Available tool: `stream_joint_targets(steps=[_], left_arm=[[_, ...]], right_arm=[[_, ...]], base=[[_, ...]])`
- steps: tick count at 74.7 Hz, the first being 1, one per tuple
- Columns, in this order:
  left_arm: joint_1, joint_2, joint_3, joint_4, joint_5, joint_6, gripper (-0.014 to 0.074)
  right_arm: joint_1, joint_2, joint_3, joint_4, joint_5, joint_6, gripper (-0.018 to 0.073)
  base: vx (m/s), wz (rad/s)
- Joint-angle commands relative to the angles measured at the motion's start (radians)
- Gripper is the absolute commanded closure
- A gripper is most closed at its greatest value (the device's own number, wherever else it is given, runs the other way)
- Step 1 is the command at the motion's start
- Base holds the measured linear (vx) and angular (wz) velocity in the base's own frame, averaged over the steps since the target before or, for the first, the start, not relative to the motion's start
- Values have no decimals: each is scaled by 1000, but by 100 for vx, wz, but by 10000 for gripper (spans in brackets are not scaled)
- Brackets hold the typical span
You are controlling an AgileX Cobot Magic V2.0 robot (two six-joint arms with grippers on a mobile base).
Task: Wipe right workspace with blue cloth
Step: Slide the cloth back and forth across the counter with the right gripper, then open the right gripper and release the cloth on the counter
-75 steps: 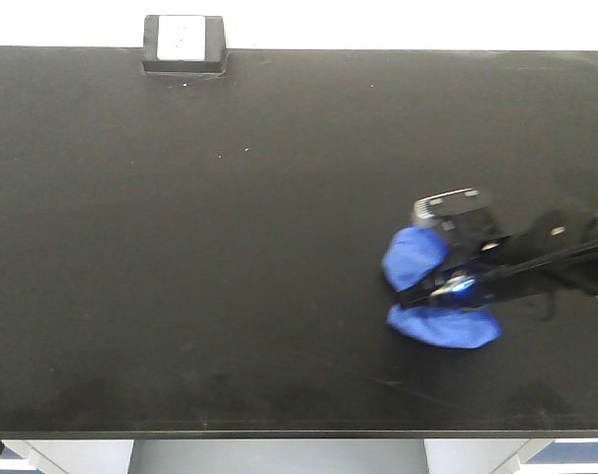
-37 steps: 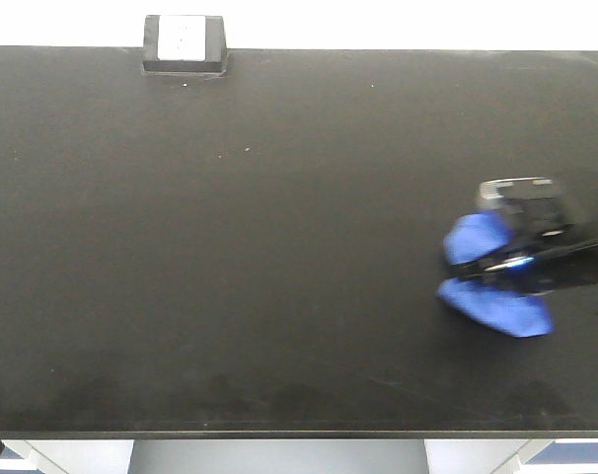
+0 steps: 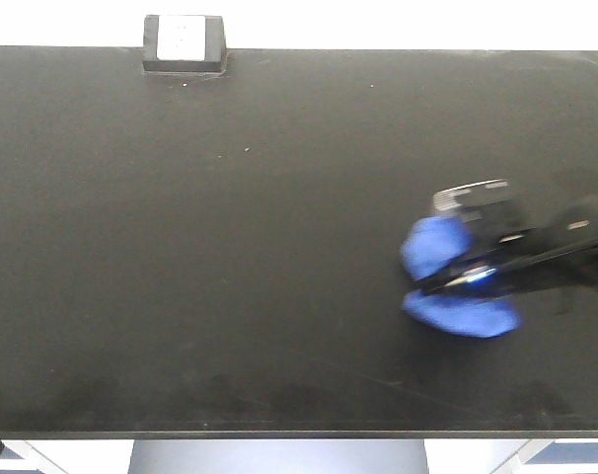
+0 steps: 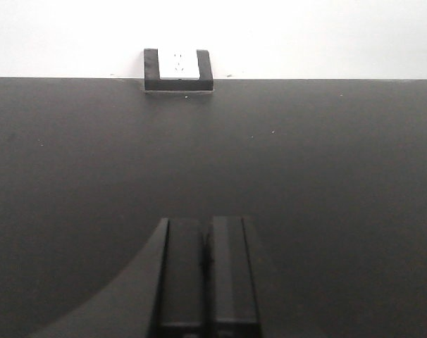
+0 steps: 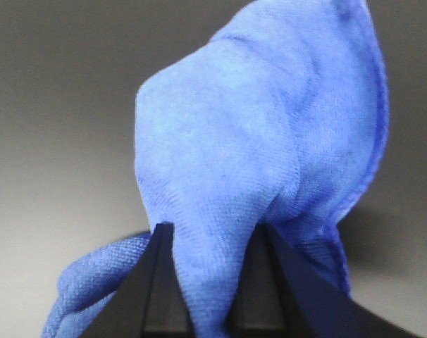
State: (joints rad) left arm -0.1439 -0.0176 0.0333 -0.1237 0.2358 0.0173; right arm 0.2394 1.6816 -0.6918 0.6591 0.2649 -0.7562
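Observation:
The blue cloth (image 3: 447, 276) lies bunched on the right part of the black table (image 3: 230, 247), pressed under my right gripper (image 3: 455, 282). The gripper is shut on the cloth, which bulges out on both sides of it. In the right wrist view the cloth (image 5: 270, 141) fills the middle of the frame, pinched between the two dark fingers (image 5: 153, 282). My left gripper (image 4: 206, 232) shows only in the left wrist view, shut and empty, well above the bare table.
A black box with a white socket face (image 3: 185, 42) sits at the table's far edge on the left; it also shows in the left wrist view (image 4: 178, 69). The table's front edge (image 3: 279, 433) runs along the bottom.
My right gripper swept the cloth to the right, toward the table's right edge, and has now come back leftward. The left arm has not moved.

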Motion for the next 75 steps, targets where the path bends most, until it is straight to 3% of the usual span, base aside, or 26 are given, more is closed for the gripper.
stream_joint_targets(steps=[1,7,14,38,47,61,75], left_arm=[[-7,0,-25,-5,-82,-4,603],[-7,0,-25,-5,-82,-4,603],[-7,0,-25,-5,-82,-4,603],[-7,0,-25,-5,-82,-4,603],[-7,0,-25,-5,-82,-4,603],[-7,0,-25,-5,-82,-4,603],[-7,0,-25,-5,-82,-4,603]], right_arm=[[116,-19,-6,33,3,-10,560],[164,-19,-6,33,-32,3,560],[142,-19,-6,29,-66,37,560],[-203,-19,-6,25,-75,-7,554],[-237,-19,-6,26,-39,-110,523],[-236,-19,-6,37,-14,-163,369],[-236,-40,-8,37,-11,-151,121]], base=[[0,0],[0,0],[0,0],[0,0],[0,0],[0,0],[0,0]])
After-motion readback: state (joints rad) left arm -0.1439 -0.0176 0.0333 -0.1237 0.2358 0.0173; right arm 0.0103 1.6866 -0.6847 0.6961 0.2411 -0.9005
